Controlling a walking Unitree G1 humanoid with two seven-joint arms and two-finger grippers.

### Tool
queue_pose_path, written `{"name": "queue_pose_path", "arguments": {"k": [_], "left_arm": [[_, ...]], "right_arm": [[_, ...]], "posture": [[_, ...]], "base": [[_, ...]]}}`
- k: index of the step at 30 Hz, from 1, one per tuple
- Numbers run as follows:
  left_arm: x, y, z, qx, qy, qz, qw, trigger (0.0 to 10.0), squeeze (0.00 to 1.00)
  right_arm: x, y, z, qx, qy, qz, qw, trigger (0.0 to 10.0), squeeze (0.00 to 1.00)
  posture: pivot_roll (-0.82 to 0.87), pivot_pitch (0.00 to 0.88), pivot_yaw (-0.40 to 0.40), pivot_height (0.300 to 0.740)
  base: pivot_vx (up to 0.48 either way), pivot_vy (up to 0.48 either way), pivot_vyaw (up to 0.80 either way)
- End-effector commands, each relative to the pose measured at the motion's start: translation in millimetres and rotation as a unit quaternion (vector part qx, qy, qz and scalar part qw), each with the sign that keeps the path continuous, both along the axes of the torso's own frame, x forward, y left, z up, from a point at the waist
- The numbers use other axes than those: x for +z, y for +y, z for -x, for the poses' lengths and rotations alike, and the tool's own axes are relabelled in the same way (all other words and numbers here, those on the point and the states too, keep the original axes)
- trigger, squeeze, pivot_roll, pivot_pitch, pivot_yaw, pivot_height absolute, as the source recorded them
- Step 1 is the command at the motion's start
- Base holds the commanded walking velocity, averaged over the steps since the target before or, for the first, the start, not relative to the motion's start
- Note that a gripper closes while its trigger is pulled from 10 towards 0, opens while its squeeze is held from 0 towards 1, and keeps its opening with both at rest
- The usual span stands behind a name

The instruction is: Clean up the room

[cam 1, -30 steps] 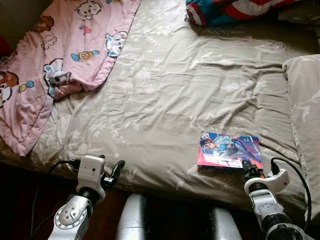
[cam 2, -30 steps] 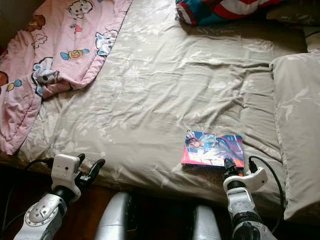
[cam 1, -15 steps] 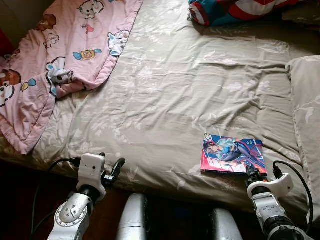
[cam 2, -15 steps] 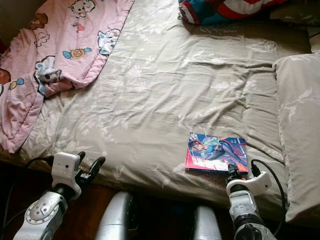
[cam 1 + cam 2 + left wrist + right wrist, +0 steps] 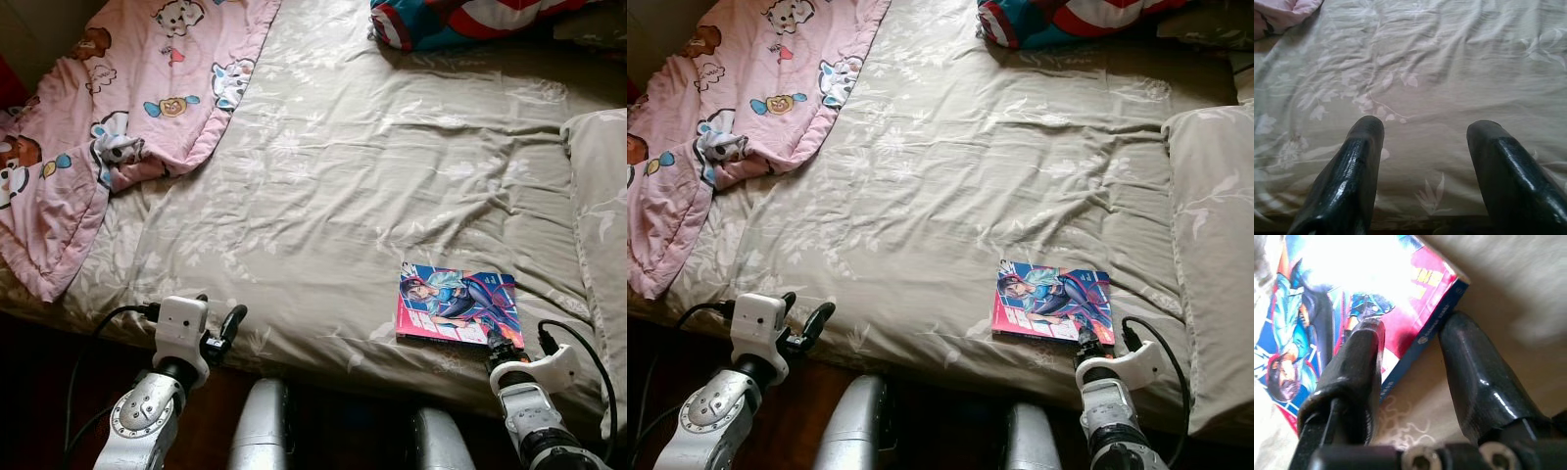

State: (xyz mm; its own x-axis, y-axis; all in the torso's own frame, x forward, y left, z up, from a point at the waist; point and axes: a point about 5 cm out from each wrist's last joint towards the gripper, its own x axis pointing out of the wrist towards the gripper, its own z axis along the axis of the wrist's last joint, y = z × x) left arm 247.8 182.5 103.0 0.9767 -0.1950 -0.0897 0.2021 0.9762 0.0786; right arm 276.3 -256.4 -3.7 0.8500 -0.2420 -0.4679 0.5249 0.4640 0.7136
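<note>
A comic book (image 5: 456, 304) with a blue and pink cover lies flat on the beige flowered bed sheet (image 5: 333, 176), close to the bed's near edge on the right. My right gripper (image 5: 500, 343) is at the book's near right corner. In the right wrist view one finger (image 5: 1359, 357) rests on the cover (image 5: 1327, 298) and the other presses against the blue spine, so the gripper (image 5: 1413, 330) is shut on that corner. Over the near edge of the bed at the left, my left gripper (image 5: 217, 321) is open with only sheet (image 5: 1420, 73) between its fingers.
A crumpled pink cartoon blanket (image 5: 118, 108) covers the bed's far left. A red, white and blue bundle (image 5: 460, 20) lies at the head end. A beige pillow (image 5: 600, 196) runs along the right side. Dark floor and my silver legs (image 5: 260, 431) are below the bed edge.
My right gripper has drawn back toward the bed's near edge and the comic book has slid slightly with it. The camera has shifted a little. The left gripper stays in place.
</note>
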Motion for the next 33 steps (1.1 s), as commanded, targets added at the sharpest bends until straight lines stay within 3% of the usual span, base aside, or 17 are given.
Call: {"name": "queue_pose_path", "arguments": {"k": [1, 5, 9, 13, 16, 19, 24, 28, 33], "left_arm": [[-9, 2.4, 3.1, 0.008, 0.017, -0.003, 1.000, 10.0, 0.00], [-9, 1.2, -0.7, 0.012, 0.013, 0.002, 1.000, 10.0, 0.00], [-10, 1.5, -8.5, 0.044, 0.001, 0.033, 0.998, 10.0, 0.00], [-12, 8.6, -11.2, 0.086, 0.002, 0.076, 0.993, 10.0, 0.00], [-14, 12.8, -11.7, 0.104, 0.004, 0.096, 0.990, 10.0, 0.00], [-16, 14.3, -12.3, 0.111, 0.006, 0.087, 0.990, 10.0, 0.00], [-17, 20.6, -11.7, 0.130, 0.005, 0.095, 0.987, 10.0, 0.00], [-21, 17.0, -10.3, 0.126, 0.010, 0.097, 0.987, 10.0, 0.00], [-25, 8.3, -11.8, 0.117, 0.012, 0.101, 0.988, 10.0, 0.00]], "right_arm": [[-13, 3.6, 12.8, 0.009, 0.031, 0.004, 0.999, 10.0, 0.00], [-16, 4.0, 17.2, 0.031, 0.038, 0.031, 0.998, 10.0, 0.00], [-12, -3.2, 18.8, 0.074, 0.044, 0.138, 0.987, 10.0, 0.00], [-10, -5.3, 21.3, 0.083, 0.038, 0.174, 0.981, 10.0, 0.00], [1, -1.4, 18.9, 0.108, -0.003, 0.266, 0.958, 10.0, 0.00], [12, 15.7, 11.4, 0.152, -0.052, 0.306, 0.938, 10.0, 0.00], [27, 41.1, 6.3, 0.202, -0.110, 0.345, 0.910, 10.0, 0.00], [35, 51.7, 4.5, 0.204, -0.144, 0.338, 0.907, 10.0, 0.00], [31, 54.7, 3.9, 0.201, -0.130, 0.351, 0.905, 10.0, 0.00]], "posture": [[0.19, 0.287, 0.067, 0.646], [0.18, 0.275, 0.049, 0.646], [0.14, 0.252, 0.011, 0.646], [0.13, 0.238, -0.007, 0.646], [0.11, 0.224, -0.025, 0.646], [0.09, 0.217, -0.036, 0.646], [0.08, 0.214, -0.050, 0.646], [0.07, 0.215, -0.060, 0.651], [0.06, 0.216, -0.059, 0.676]], "base": [[0.000, 0.000, 0.00], [0.000, 0.000, 0.00], [0.000, 0.000, 0.00], [0.000, 0.000, 0.00], [0.000, 0.000, 0.00], [0.000, 0.000, 0.00], [0.000, 0.000, 0.00], [0.000, 0.000, 0.00], [0.000, 0.000, 0.00]]}}
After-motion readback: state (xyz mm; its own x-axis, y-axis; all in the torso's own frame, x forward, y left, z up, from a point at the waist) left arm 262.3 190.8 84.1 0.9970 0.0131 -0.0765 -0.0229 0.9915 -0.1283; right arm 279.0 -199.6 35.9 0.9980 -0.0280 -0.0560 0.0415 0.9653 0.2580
